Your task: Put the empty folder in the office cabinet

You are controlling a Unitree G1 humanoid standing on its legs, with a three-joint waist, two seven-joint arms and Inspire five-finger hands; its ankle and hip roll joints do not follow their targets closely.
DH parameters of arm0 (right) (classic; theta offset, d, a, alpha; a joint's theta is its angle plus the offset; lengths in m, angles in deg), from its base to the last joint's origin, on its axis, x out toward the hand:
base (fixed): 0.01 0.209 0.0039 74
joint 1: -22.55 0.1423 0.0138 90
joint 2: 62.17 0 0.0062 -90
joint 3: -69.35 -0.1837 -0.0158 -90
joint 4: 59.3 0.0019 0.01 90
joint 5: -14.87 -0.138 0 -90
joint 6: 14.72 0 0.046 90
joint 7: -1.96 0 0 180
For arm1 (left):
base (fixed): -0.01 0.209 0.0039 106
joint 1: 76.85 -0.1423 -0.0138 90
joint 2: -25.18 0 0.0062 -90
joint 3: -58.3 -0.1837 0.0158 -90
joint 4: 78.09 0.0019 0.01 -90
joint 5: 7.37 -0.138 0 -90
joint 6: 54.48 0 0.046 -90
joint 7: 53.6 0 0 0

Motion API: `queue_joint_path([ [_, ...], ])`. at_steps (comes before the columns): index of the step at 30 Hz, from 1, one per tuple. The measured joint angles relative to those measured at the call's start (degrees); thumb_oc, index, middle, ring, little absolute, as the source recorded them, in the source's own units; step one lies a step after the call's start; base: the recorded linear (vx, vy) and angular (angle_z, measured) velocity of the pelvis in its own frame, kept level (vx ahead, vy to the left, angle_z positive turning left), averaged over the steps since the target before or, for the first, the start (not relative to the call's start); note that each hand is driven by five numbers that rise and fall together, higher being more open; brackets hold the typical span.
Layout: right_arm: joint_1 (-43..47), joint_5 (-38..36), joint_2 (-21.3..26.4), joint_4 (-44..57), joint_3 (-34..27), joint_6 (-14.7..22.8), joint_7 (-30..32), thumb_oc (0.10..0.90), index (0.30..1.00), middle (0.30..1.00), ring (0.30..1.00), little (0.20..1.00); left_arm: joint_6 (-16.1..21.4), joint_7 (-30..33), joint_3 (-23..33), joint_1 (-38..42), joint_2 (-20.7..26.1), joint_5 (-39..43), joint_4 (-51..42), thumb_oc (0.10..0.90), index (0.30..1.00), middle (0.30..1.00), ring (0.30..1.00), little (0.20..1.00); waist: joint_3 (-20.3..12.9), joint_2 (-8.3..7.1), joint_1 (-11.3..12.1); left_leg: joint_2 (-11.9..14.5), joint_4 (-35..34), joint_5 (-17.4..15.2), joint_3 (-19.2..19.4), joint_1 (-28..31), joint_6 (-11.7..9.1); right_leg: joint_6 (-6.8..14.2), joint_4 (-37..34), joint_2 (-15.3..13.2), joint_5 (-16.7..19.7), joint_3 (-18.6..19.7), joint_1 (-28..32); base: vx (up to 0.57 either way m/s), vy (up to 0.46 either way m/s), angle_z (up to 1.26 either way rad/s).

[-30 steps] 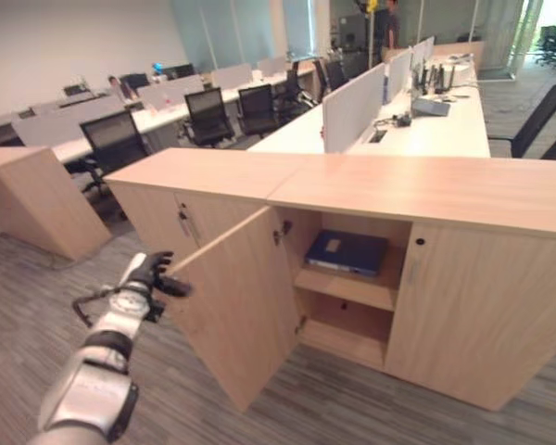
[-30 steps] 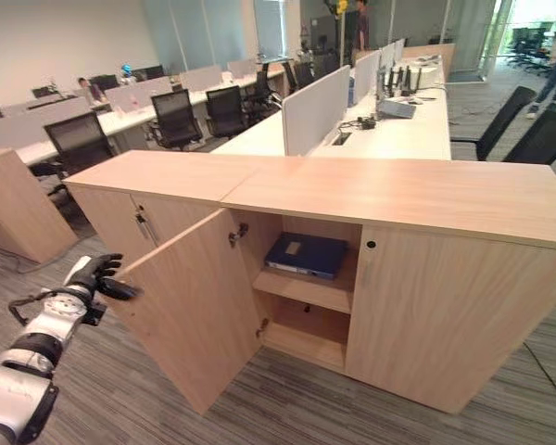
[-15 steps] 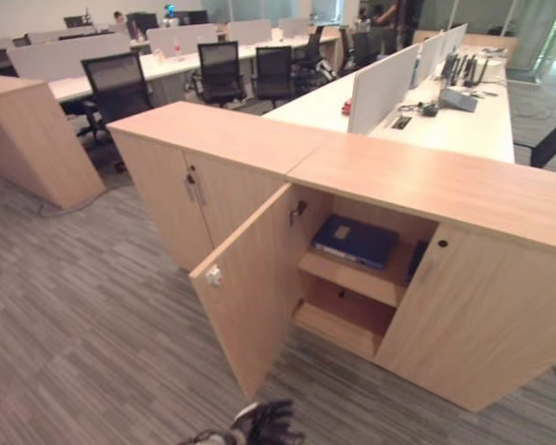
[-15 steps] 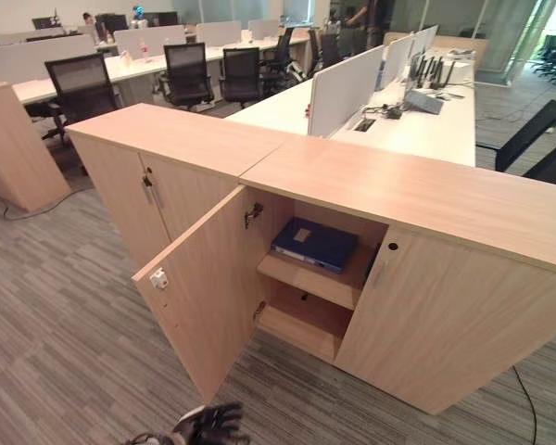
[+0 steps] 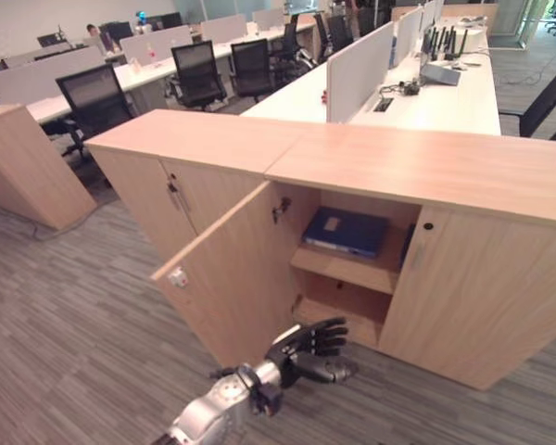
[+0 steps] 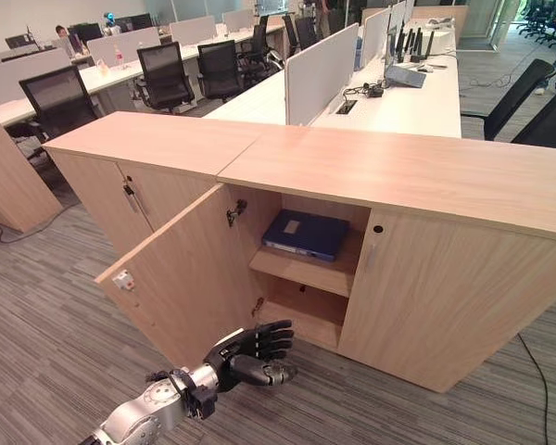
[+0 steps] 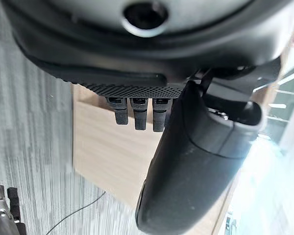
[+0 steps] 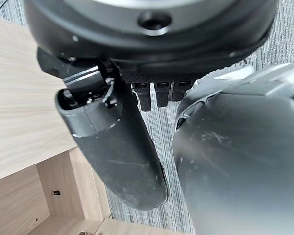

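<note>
You are looking at an open-plan office. Long white desks (image 6: 403,102) run away from you in rows, split by pale divider screens (image 6: 320,69), with black mesh chairs (image 6: 162,74) pushed in and monitors (image 6: 406,42) on top. Low wooden cabinets (image 6: 426,185) stand in front on grey striped carpet (image 6: 37,324).

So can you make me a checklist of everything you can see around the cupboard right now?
Surface: grey striped carpet floor; wooden cabinet top bare.
Job's things: blue folder lies flat on the upper shelf of the office cabinet; cabinet door stands open.
Clutter: nothing seen.
Hands: left hand low before the open door, fingers loosely spread, holding nothing; right hand near the cabinet, empty, fingers hard to read.
Cables: thin black cable on the floor by the cabinet.
Surroundings: white desks with dividers, black office chairs.
</note>
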Motion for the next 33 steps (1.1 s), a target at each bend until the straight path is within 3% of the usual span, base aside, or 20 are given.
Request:
queue_joint_path([
  [10,0.6,2.2,0.1,-2.6,-0.4,0.1,-0.7,0.800,0.900,0.900,0.900,0.900,-0.3,-0.9,4.3,-9.2,2.5,0.5,5.1,0.800,0.900,0.900,0.900,0.900,0.3,-0.13,0.4,-0.1,0.0,-0.7,-0.2,0.8,-0.2,0.2,0.0,-0.2,-0.5,-0.1,1.0,0.02,0.035,0.01],
  [12,1.2,2.3,0.6,-4.0,-0.6,0.2,-0.9,0.800,0.900,0.900,0.900,0.900,-0.3,-1.0,4.7,-10.9,2.9,0.6,5.1,0.800,0.900,0.900,0.900,0.900,0.6,0.20,0.6,-0.7,0.0,-1.2,-1.1,0.9,0.5,0.5,1.7,-1.1,-1.4,0.0,0.8,-0.01,0.160,0.16],
  [14,1.5,2.9,1.9,-5.7,-0.9,0.7,-1.1,0.800,0.900,0.900,0.900,0.900,-0.3,-1.2,4.3,-12.1,2.4,0.6,5.1,0.800,0.900,0.900,0.900,0.900,1.1,1.23,0.4,-1.9,0.0,-1.4,-3.1,1.0,2.3,1.0,9.2,-2.9,-3.1,0.2,-1.4,-0.09,0.097,0.38],
  [15,2.9,2.8,3.4,-6.9,-1.7,0.8,-1.5,0.800,0.900,0.900,0.900,0.900,-0.2,-1.7,3.9,-12.1,1.7,0.5,5.2,0.800,0.900,0.900,0.900,0.900,2.0,2.39,0.4,-2.5,0.0,-1.0,-4.4,0.5,3.8,1.1,18.7,-4.8,-4.2,2.1,-6.2,-0.17,-0.004,0.47],
  [17,4.4,2.8,3.3,-7.0,-1.5,1.1,-1.9,0.800,0.900,0.900,0.900,0.900,-0.2,-2.2,3.9,-11.9,2.0,0.5,6.0,0.800,0.900,0.900,0.900,0.900,2.4,1.68,0.4,-3.1,0.0,-0.1,-4.9,0.0,4.6,1.2,24.2,-5.3,-7.1,6.7,-10.5,-0.13,-0.133,0.37],
  [18,6.9,2.9,2.9,-8.0,0.2,1.1,-2.0,0.800,0.900,0.900,0.900,0.900,0.0,-2.2,4.4,-11.9,1.7,0.5,8.0,0.800,0.900,0.900,0.900,0.900,2.7,1.16,1.6,-2.5,0.0,0.4,-5.5,-1.7,4.2,1.1,24.6,-1.0,-11.1,11.0,-13.4,-0.03,-0.158,0.22],
  [20,8.6,2.9,1.4,-8.4,1.3,1.2,-2.0,0.800,0.900,0.900,0.900,0.900,0.1,-2.3,4.7,-11.0,2.3,0.5,9.7,0.800,0.900,0.900,0.900,0.900,3.6,1.32,1.4,-1.2,0.4,1.4,-7.8,-3.4,3.8,0.2,22.3,5.4,-14.6,14.8,-14.7,0.02,-0.125,0.59],
  [22,9.5,2.8,-0.3,-8.4,1.3,1.2,-2.3,0.800,0.900,0.900,0.900,0.900,0.1,-2.4,4.9,-10.5,3.7,0.5,9.9,0.800,0.900,0.900,0.900,0.900,5.8,-0.67,1.2,-1.5,0.4,2.3,-10.9,-5.0,3.2,-1.4,20.6,10.4,-14.8,15.7,-15.8,0.12,-0.095,1.05],
  [23,9.8,2.7,-0.7,-8.5,1.1,1.2,-2.1,0.800,0.900,0.900,0.900,0.900,0.0,-2.4,5.1,-10.6,3.5,0.5,11.6,0.800,0.900,0.900,0.900,0.900,7.1,-0.82,1.8,-1.5,0.4,2.3,-13.3,-5.3,3.1,-4.3,19.0,14.2,-13.7,18.9,-15.4,0.16,-0.109,1.26],
  [24,9.0,2.6,-0.7,-8.6,0.6,1.2,-2.0,0.800,0.900,0.900,0.900,0.900,-0.2,-2.4,4.9,-11.1,3.4,0.5,12.0,0.800,0.900,0.900,0.900,0.900,7.1,-0.50,1.0,-1.8,0.3,2.6,-15.6,-5.0,2.9,-6.4,16.6,14.2,-11.5,17.9,-13.6,0.15,-0.135,1.20],
  [25,8.5,2.4,-0.5,-9.3,0.1,1.3,-1.7,0.800,0.900,0.900,0.900,0.900,0.0,-2.5,5.1,-12.0,3.3,0.5,12.0,0.800,0.900,0.900,0.900,0.900,6.8,-0.31,1.2,-1.9,0.4,3.1,-16.0,-4.7,2.4,-7.2,14.7,13.9,-9.2,16.3,-12.5,0.17,-0.149,0.79],
  [29,9.5,2.3,0.4,-9.5,0.3,1.2,-1.6,0.800,0.900,0.900,0.900,0.900,0.1,-2.4,8.7,-15.7,0.0,0.5,13.7,0.800,0.900,0.900,0.900,0.900,6.0,3.44,1.7,-0.5,0.4,2.0,-19.4,-4.4,1.2,-8.0,7.1,14.8,-7.0,12.7,-7.3,0.20,-0.130,0.33],
  [32,9.3,2.3,0.4,-9.2,0.7,1.2,-1.6,0.800,0.900,0.900,0.900,0.900,0.2,-2.0,10.5,-16.4,-2.0,0.4,16.0,0.800,0.900,0.900,0.900,0.900,5.6,3.71,1.8,0.2,0.4,1.7,-20.0,-2.8,0.9,-8.7,3.9,15.8,-6.4,12.2,-4.0,0.11,-0.128,0.18],
  [33,9.9,2.3,0.5,-8.2,0.9,1.4,-1.5,0.800,0.900,0.900,0.900,0.900,0.7,-1.9,11.3,-15.9,-3.4,0.5,18.8,0.800,0.900,0.900,0.900,0.900,5.4,3.39,1.9,0.6,1.3,1.1,-20.6,-3.6,-0.1,-8.8,2.5,16.3,-6.4,11.5,-2.9,0.00,-0.093,0.23],
])
